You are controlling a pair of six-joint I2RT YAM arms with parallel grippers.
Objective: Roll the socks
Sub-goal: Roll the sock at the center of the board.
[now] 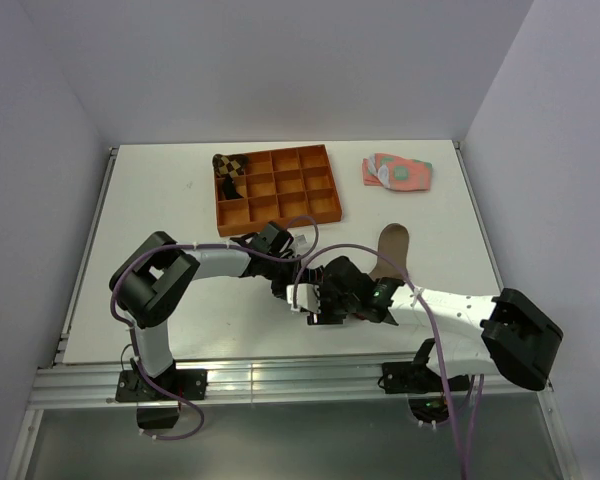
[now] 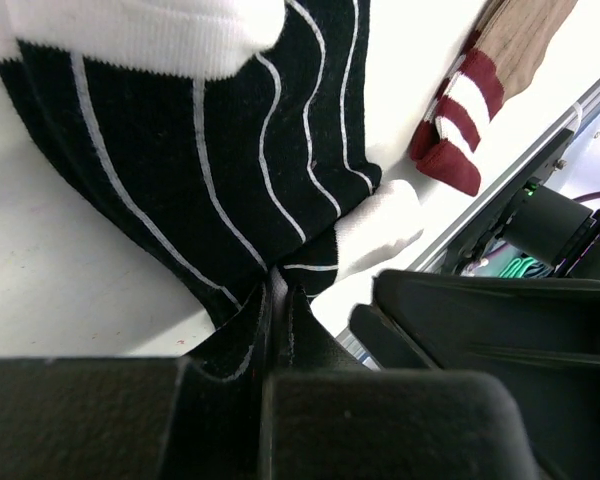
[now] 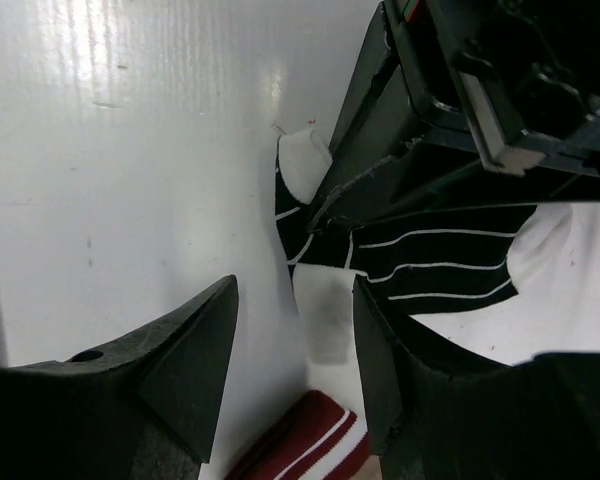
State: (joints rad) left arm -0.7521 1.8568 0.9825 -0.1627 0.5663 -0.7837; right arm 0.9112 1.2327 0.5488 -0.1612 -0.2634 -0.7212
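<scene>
Black sock (image 2: 200,180): one, on the worktop (image 1: 160,200) near my arms; I see my left tool (image 2: 278,290) clenched on its edge.
Tan sock (image 1: 390,250): one, just beside it.
Right tool (image 3: 295,290): released, fingers apart.
Tray (image 1: 335,185): one, twelve compartments; checkered sock (image 1: 228,165) in the far-left corner one.
Pink-and-green socks (image 1: 397,172): right of the tray.

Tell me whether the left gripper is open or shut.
Shut. The left gripper shows no gap between its fingers, which pinch the edge of the black fabric sock with thin white stripes.

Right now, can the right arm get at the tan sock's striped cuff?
Probably yes. The right tool is open and the striped cuff lies uncovered between its fingers; the left tool, pinching the black sock, sits beyond it.
</scene>
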